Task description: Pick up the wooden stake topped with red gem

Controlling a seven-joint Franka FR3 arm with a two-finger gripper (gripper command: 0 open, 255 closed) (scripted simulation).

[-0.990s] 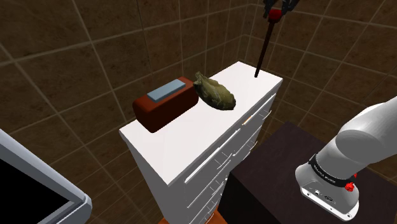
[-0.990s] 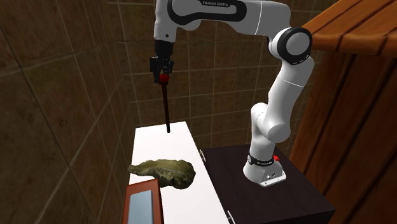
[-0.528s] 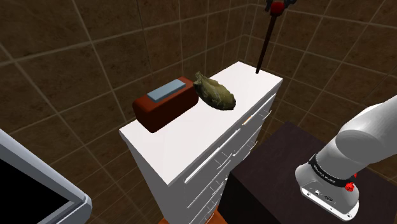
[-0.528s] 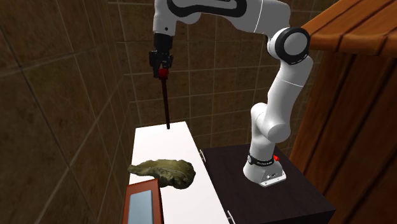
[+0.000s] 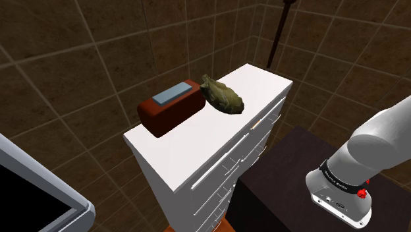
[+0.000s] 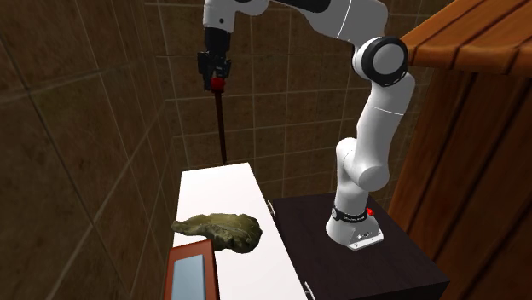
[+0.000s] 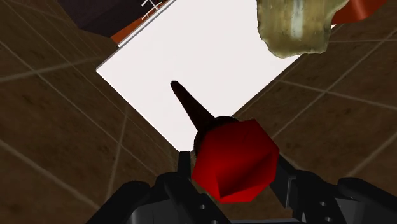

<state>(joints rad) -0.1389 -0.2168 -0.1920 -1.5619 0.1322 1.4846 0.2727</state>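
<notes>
I see the slim, dark brown tapered stake (image 6: 221, 124) hanging upright. The faceted glossy red gem (image 7: 235, 159) at its head is clamped between the fingers of the black two-finger gripper (image 6: 216, 82). Its pointed tip sits over the far end of the smooth white drawer cabinet (image 5: 178, 148) and looks just clear of the top. Farther along that top, a lumpy olive-brown object (image 5: 224, 97) and a rounded red-brown box with a grey panel (image 5: 170, 107) lie side by side.
</notes>
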